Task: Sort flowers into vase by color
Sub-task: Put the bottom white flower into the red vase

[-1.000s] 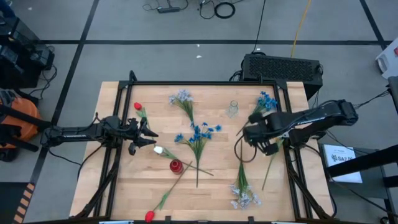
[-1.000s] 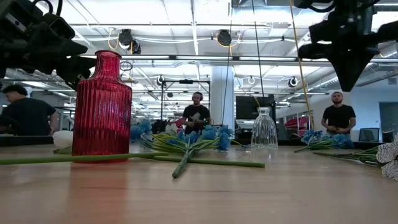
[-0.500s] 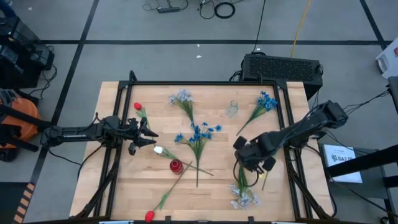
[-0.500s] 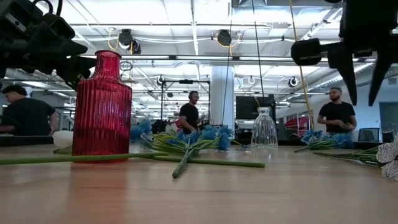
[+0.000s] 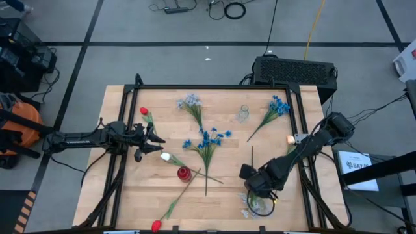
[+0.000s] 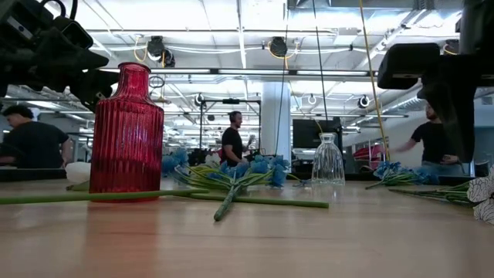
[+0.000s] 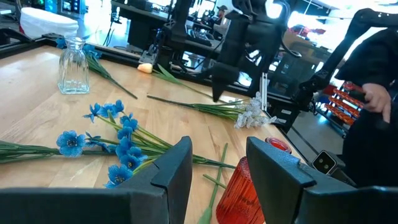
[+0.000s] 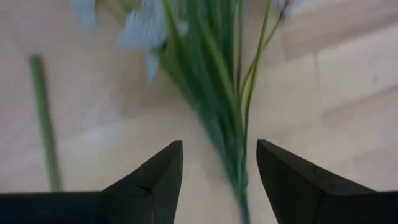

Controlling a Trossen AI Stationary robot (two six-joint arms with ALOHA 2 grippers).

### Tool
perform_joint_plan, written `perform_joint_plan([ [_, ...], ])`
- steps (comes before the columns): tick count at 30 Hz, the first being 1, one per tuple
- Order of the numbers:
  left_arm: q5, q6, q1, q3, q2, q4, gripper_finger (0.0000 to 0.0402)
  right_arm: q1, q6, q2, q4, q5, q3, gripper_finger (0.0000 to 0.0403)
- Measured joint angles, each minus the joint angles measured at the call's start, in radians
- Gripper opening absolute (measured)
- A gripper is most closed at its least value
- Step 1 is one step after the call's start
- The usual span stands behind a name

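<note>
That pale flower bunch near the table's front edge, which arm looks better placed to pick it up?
The right: its open gripper hangs directly over the pale bunch's stems, fingers either side. The left gripper waits across the table beside the red vase.

High view: overhead, straight down, whole table [image 5: 130, 195]. Low view: table-top level at the 6 o'clock edge, facing 12 o'clock into the room, close on red vase [image 6: 126, 131]. Left wrist view: facing 3 o'clock, sharing red vase, clear vase [image 7: 74, 66]. Right wrist view: close above pale flower stems [image 8: 214, 93].
</note>
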Motion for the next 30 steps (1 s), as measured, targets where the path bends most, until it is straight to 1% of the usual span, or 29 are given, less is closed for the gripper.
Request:
perform_joint_plan([
  [7, 0.000, 0.000, 0.000, 0.000, 0.000, 0.000, 0.0157, 0.043, 0.001, 0.071, 0.121, 0.000, 0.000, 0.0219],
  [10, 0.000, 0.000, 0.000, 0.000, 0.000, 0.000, 0.0157, 0.063, 0.001, 0.107, 0.152, 0.000, 0.000, 0.0217],
  [13, 0.000, 0.000, 0.000, 0.000, 0.000, 0.000, 0.0157, 0.079, 0.001, 0.132, 0.182, -0.014, 0.002, 0.0205],
  [15, 0.000, 0.000, 0.000, 0.000, 0.000, 0.000, 0.0157, 0.091, 0.001, 0.141, 0.198, -0.017, 0.003, 0.0187],
  [17, 0.000, 0.000, 0.000, 0.000, 0.000, 0.000, 0.0157, 0.100, 0.000, 0.146, 0.213, -0.018, 0.003, 0.0156],
  [20, 0.000, 0.000, 0.000, 0.000, 0.000, 0.000, 0.0157, 0.100, 0.009, 0.146, 0.250, -0.026, 0.002, 0.0090],
  [22, 0.000, 0.000, 0.000, 0.000, 0.000, 0.000, 0.0157, 0.099, 0.028, 0.140, 0.297, -0.011, 0.001, 0.0038],
  [23, 0.000, 0.000, 0.000, 0.000, 0.000, 0.000, 0.0157, 0.094, 0.035, 0.138, 0.315, 0.001, 0.003, 0.0021],
  [24, 0.000, 0.000, 0.000, 0.000, 0.000, 0.000, 0.0157, 0.088, 0.039, 0.134, 0.331, 0.020, 0.007, 0.0013],
  [27, 0.000, 0.000, 0.000, 0.000, 0.000, 0.000, 0.0157, 0.065, 0.111, 0.112, 0.384, 0.091, 0.047, 0.0018],
  [30, 0.000, 0.000, 0.000, 0.000, 0.000, 0.000, 0.0157, 0.028, 0.233, 0.077, 0.430, 0.109, 0.103, 0.0015],
])
